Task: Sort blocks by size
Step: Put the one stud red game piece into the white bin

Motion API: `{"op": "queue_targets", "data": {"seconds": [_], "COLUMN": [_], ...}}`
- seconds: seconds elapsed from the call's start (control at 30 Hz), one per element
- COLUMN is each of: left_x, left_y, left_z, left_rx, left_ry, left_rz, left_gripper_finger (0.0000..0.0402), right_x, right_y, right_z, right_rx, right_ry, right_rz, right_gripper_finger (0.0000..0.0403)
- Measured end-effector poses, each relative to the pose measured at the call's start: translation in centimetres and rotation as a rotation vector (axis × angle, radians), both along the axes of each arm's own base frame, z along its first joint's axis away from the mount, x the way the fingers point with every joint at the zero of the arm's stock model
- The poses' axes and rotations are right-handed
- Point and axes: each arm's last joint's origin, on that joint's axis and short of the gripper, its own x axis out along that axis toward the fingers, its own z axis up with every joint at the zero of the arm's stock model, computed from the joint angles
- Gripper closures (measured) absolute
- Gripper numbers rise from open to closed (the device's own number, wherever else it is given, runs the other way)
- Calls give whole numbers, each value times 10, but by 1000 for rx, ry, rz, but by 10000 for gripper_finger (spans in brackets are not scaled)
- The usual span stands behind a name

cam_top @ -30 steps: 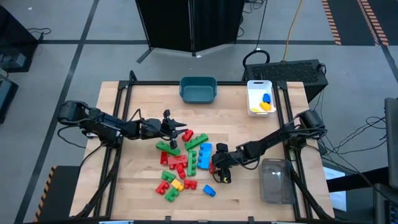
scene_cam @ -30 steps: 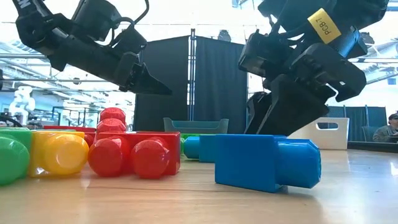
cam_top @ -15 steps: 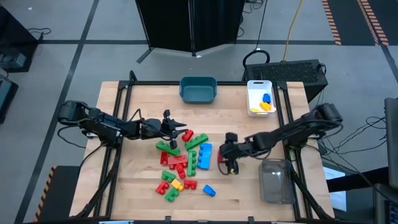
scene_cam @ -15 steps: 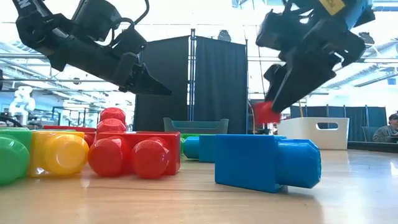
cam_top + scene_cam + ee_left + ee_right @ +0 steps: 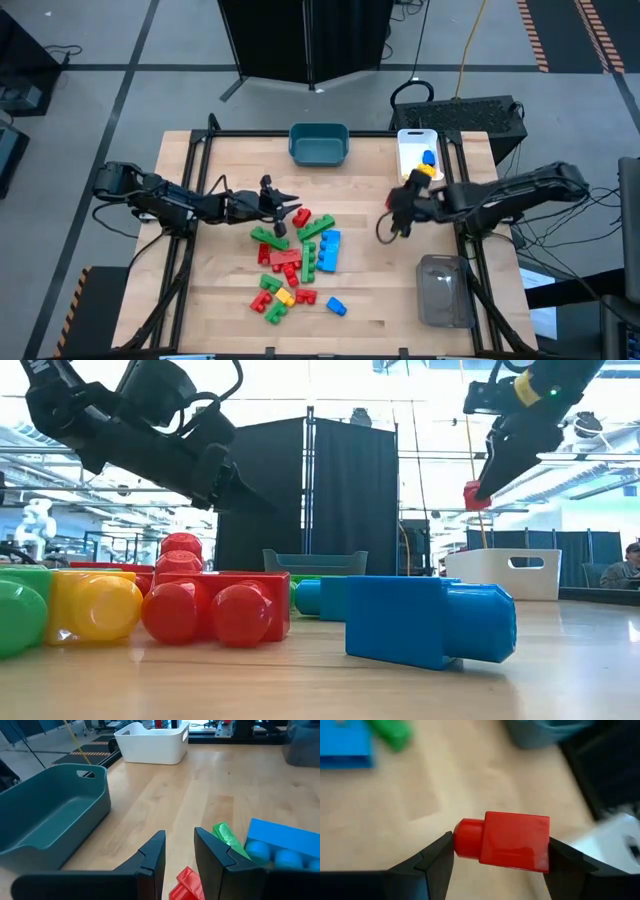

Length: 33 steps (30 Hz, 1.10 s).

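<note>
1. Right claw (image 5: pixel 406 213) raised off the table, pinching a short red block (image 5: pixel 512 841) end to end, one finger on the stud end and the other on the base; seen high in the low view too (image 5: pixel 476 494).
2. Carried at about three o'clock from the block pile (image 5: pixel 296 262), just short of the white bin (image 5: pixel 419 137), which lies toward one o'clock from the claw.
3. Probably light, stiff and smooth-skinned: hard plastic, no give, likely to slip or twist under a skewed grip. Best taken across two flat parallel faces, not over the rounded stud, as here.
4. Pile at table centre: red, green, blue and yellow pieces of mixed lengths, several touching; a long blue block (image 5: pixel 329 250) on its three o'clock edge, a short blue one (image 5: pixel 336 306) apart at five o'clock.
5. Left claw (image 5: pixel 283 208) hovering over the pile's eleven o'clock side, fingers (image 5: pixel 152 861) slightly parted with nothing between them; a red piece (image 5: pixel 187 883) and a green one (image 5: pixel 227 838) just beyond.
6. White bin at the table's one o'clock corner: holds a yellow and a blue short block (image 5: pixel 427 164).
7. Teal bin (image 5: pixel 319 144) at twelve o'clock: looks empty from above and in the left wrist view (image 5: pixel 55 815).
8. Clear bin (image 5: pixel 444 291) at four o'clock: nothing visible inside.
</note>
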Motion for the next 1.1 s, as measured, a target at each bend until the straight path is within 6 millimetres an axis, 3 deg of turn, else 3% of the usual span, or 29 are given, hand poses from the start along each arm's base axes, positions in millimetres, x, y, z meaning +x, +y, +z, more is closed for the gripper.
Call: {"op": "queue_targets", "data": {"seconds": [0.33, 0.6, 0.87, 1.1], "left_x": [0, -2, -2, -2], "left_y": [0, 0, 0, -4], "left_z": [0, -5, -5, -4], "left_rx": [-4, -1, 29, 59], "left_ry": [-1, 54, 61, 61], "left_rz": [10, 18, 9, 5], "left_gripper_finger": [315, 315, 315, 315], "right_x": [-22, -44, -54, -61], "right_y": [-55, -100, -132, -147], "right_z": [14, -16, -30, -37], "right_rx": [-21, -16, 125, 132], "right_ry": [-66, -19, -147, -130], "right_rz": [-313, -575, -546, -611], "right_gripper_finger": [163, 162, 161, 153]}}
